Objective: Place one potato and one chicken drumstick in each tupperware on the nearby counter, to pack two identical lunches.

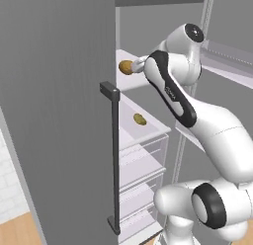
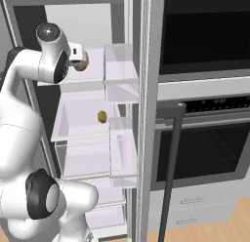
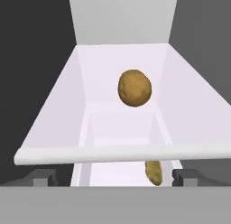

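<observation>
The gripper (image 3: 110, 177) is standing released before an open refrigerator; one potato (image 3: 134, 87) is lying on the upper shelf (image 3: 54, 110), another potato (image 1: 140, 119) on the shelf below (image 1: 153, 121).

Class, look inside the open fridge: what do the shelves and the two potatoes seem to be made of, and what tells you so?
Upper shelf: probably smooth white plastic, with an even pale, faintly glossy surface. Upper potato and lower potato: matte yellow-brown skin, finely mottled, no shine. Fridge door handle: dark grey, possibly metal or plastic; the render leaves it open.
</observation>
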Motion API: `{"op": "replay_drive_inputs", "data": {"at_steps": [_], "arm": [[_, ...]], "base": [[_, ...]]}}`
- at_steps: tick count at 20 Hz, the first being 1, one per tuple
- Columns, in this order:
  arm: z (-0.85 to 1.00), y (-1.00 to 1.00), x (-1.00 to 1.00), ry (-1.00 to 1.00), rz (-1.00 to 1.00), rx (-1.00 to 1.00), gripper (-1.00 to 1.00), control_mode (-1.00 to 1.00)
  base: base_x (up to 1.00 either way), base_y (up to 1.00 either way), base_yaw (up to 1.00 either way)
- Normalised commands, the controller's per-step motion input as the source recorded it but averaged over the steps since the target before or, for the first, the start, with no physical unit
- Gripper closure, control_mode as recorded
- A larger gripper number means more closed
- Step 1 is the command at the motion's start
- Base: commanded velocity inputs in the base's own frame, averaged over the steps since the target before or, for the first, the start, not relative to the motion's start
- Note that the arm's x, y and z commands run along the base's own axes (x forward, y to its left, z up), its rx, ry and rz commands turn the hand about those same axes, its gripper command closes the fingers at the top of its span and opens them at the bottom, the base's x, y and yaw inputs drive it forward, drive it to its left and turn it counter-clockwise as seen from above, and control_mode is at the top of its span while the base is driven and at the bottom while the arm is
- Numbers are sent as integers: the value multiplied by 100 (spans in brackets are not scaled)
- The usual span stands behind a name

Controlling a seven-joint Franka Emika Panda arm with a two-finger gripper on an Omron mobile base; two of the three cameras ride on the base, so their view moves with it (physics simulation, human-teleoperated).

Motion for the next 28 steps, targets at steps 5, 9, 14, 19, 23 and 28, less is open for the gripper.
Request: {"op": "replay_drive_inputs", "data": {"at_steps": [5, 9, 14, 19, 23, 28], "arm": [[-28, 3, 45, -2, 0, 0, -100, -100], [-24, 8, 53, 0, 0, 0, -100, -100], [-11, 16, 57, 0, 0, 0, -100, -100], [-8, 8, 53, 0, 0, 0, -100, -100], [-6, 0, 46, 0, 0, 0, -100, -100], [-15, 0, 46, 0, 0, 0, -100, -100]], "base": [[0, 0, 0], [0, 0, 0], [0, 0, 0], [0, 0, 0], [0, 0, 0], [0, 0, 0]]}}
